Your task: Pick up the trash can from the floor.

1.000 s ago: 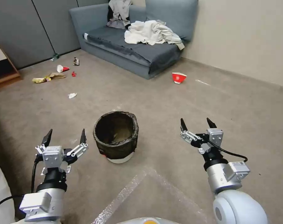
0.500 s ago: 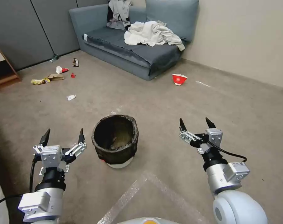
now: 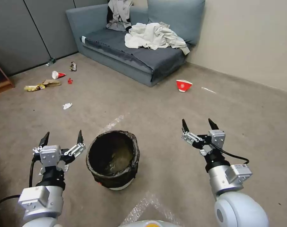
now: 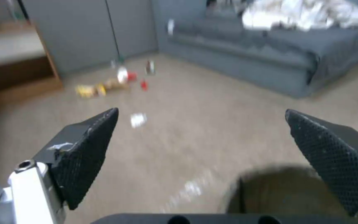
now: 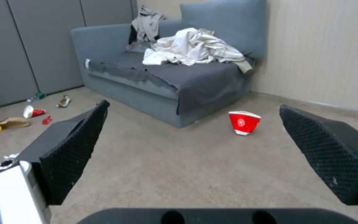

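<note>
Indoors, beige carpeted floor (image 3: 168,104), grey sofa (image 3: 134,53), scattered litter (image 3: 42,85), trash can (image 3: 113,159).

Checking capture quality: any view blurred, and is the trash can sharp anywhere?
Left wrist view: motion-blurred, the trash can a soft smear beneath the open left gripper. Head view: sharp, black liner folds legible. Right wrist view: crisp, red-and-white paper bowl well defined between the open right gripper's jaws.

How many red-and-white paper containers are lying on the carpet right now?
2: a red-and-white paper bowl on the beige carpet floor beside the grey sofa's front corner, and a tipped red-and-white paper cup among the litter near the grey wall panels. More could be hidden.
</note>
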{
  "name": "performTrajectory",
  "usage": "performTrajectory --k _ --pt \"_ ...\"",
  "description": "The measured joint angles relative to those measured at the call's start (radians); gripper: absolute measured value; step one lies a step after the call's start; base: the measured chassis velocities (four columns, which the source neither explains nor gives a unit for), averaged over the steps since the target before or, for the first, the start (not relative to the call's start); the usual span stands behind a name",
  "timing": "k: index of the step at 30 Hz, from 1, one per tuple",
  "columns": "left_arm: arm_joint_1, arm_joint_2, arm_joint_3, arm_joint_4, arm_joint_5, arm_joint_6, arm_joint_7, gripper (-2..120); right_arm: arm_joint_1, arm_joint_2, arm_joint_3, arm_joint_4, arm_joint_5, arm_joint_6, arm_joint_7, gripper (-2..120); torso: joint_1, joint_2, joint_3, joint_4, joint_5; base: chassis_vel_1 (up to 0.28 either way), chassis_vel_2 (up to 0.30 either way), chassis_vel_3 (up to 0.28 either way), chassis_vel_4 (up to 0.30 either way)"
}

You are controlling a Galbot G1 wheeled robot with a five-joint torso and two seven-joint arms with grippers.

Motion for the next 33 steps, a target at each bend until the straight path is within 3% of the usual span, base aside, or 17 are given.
performTrajectory --k 5,17,27,33 --pt "-0.054 0.046 -0.015 0.083 -0.121 0.069 0.009 100 0.001 -0.003 0.0 -0.007 0.0 0.005 0.0 100 0.0 0.0 0.0 0.0001 -0.0001 0.022 -0.011 -0.015 0.012" --pt "-0.16 0.081 0.025 0.282 -0.151 0.101 0.007 100 -0.005 -0.005 -0.004 -0.015 -0.003 0.012 0.004 100 0.0 0.0 0.0 0.0001 0.0 0.0 0.0 0.0 0.0" --pt "-0.225 0.099 0.048 0.396 -0.179 0.146 -0.005 100 -0.006 0.0 -0.008 -0.036 -0.022 0.029 0.006 100 0.0 0.0 0.0 0.0 0.0 0.0 0.0 0.0 0.0" --pt "-0.249 0.119 0.052 0.427 -0.217 0.181 -0.015 100 -0.003 0.008 -0.017 -0.055 -0.035 0.034 0.012 100 0.0 0.0 0.0 0.0 0.0001 0.0 0.0 0.0 0.0"
